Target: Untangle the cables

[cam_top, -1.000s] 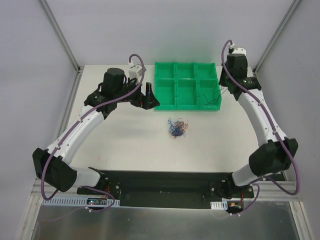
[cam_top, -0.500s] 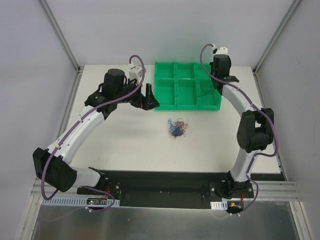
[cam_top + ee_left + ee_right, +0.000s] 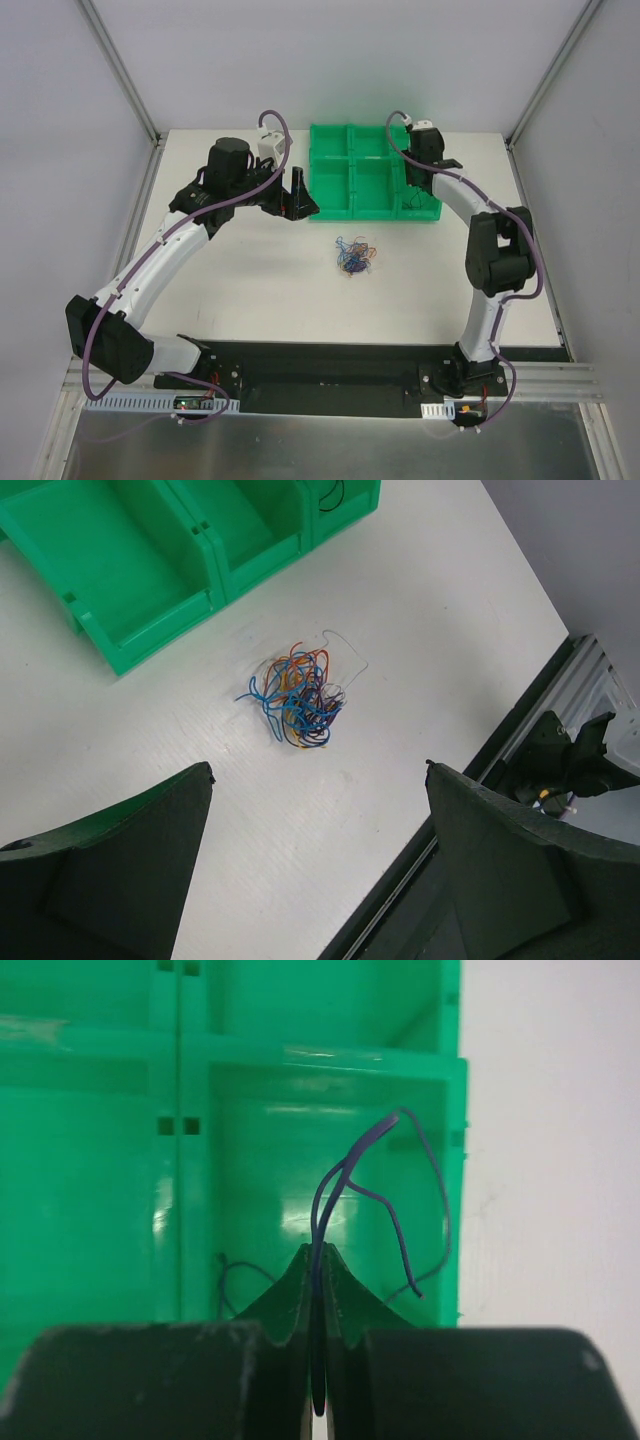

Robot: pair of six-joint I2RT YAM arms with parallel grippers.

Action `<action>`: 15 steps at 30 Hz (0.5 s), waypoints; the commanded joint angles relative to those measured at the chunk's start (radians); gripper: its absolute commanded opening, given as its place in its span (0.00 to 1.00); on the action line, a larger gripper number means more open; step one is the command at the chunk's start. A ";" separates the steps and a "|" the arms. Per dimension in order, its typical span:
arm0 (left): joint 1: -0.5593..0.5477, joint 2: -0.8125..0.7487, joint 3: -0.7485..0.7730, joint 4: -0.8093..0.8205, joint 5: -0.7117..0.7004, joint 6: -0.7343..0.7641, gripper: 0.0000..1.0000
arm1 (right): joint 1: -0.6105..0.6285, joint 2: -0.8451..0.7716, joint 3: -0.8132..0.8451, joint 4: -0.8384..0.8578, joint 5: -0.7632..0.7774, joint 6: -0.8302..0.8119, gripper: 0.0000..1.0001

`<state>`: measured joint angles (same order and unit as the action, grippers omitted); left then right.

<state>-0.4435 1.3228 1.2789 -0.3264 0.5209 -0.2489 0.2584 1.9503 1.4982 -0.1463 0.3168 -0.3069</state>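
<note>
So the right arm has folded its elbow up and swung its wrist in from the far right side to sit over the green bin tray (image 3: 372, 157). That's the only thing that's moved in the last second. The right gripper (image 3: 317, 1260) is pinched shut on a single purple wire (image 3: 335, 1185), which loops up from the fingertips and dangles over the tray's near-right compartment (image 3: 455, 1160). The thin dark wire (image 3: 228, 1270) in that one is the hanging part of it. To me that looks like one strand pulled free and about to be dropped off, though it hasn't been let go yet. The left gripper (image 3: 318, 770) hasn't budged. It's hovering just off the tray's left end with its jaws wide apart and nothing between them. The rest of the cables (image 3: 297, 695) sit as a little blue, orange and dark knot on the white table (image 3: 250, 270), just in front of the tray, same spot as before, so there's plenty of untangling left.
</note>
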 commanded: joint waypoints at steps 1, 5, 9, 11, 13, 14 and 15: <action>0.006 -0.020 -0.001 0.026 0.016 -0.001 0.87 | -0.034 0.024 0.105 -0.192 -0.258 0.126 0.00; 0.006 -0.023 -0.003 0.024 0.010 0.002 0.87 | -0.073 0.093 0.190 -0.304 -0.410 0.230 0.00; 0.006 -0.016 -0.003 0.026 0.008 0.002 0.87 | -0.123 0.170 0.267 -0.395 -0.522 0.304 0.00; 0.006 -0.014 -0.001 0.024 0.010 0.002 0.87 | -0.139 0.183 0.289 -0.421 -0.561 0.356 0.00; 0.006 -0.010 -0.003 0.026 0.013 0.000 0.87 | -0.166 0.206 0.321 -0.459 -0.616 0.390 0.00; 0.006 -0.011 -0.001 0.026 0.016 -0.001 0.87 | -0.176 0.213 0.329 -0.473 -0.634 0.403 0.00; 0.006 -0.010 -0.001 0.026 0.018 -0.003 0.87 | -0.183 0.216 0.336 -0.484 -0.639 0.410 0.00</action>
<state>-0.4435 1.3228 1.2789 -0.3264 0.5209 -0.2489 0.1062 2.1563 1.7603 -0.5156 -0.1925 0.0025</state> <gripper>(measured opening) 0.873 0.020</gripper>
